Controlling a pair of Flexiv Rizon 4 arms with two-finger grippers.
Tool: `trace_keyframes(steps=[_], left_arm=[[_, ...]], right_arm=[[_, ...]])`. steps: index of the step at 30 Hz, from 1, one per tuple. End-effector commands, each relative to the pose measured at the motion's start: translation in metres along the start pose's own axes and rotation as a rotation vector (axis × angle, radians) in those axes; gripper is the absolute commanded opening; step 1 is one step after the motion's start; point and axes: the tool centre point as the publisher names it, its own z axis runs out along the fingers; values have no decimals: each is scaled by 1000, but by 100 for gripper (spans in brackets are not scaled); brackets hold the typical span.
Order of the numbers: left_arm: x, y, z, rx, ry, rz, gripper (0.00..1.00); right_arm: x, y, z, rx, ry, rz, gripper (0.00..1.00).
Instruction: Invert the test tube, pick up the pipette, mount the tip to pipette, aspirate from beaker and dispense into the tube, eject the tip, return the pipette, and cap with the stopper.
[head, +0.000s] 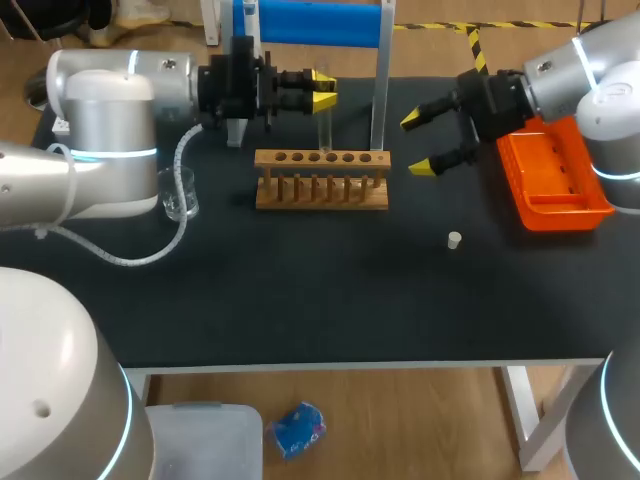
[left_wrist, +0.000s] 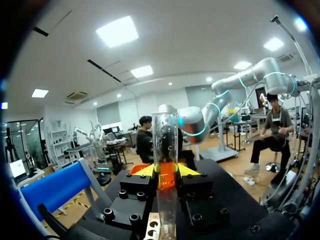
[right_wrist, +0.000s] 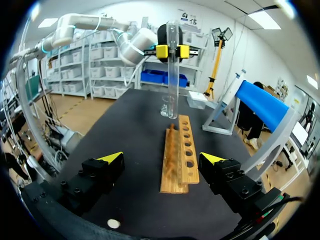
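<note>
Left gripper (head: 322, 92) clamped tight on the test tube (head: 324, 125), both yellow tips pinching it upright, its lower end down by the wooden rack (head: 321, 180) beneath my fingers. Right gripper (head: 420, 142) hangs spread wide, holding nothing (rack straight ahead of it), the white stopper (head: 454, 240) on the table below it

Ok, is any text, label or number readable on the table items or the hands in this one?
None can be read.
The test tube, wooden rack, orange tray and stopper show no print.
The left hand and right hand show no markings either.
Any graduation marks on the beaker are too small to tell.
</note>
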Motion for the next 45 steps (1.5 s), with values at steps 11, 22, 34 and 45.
trace_keyframes(steps=[11,22,34,45], left_arm=[[-22,21,13,-10,43,-36,0],[-37,39,13,-21,26,-15,0],[-43,52,13,-42,5,-6,0],[-44,64,16,-45,-9,-41,0]], right_arm=[[-28,-22,19,-32,33,-34,100],[-29,-21,20,-52,50,-44,100],[-29,-21,20,-52,50,-44,100],[-29,-21,20,-52,50,-44,100]])
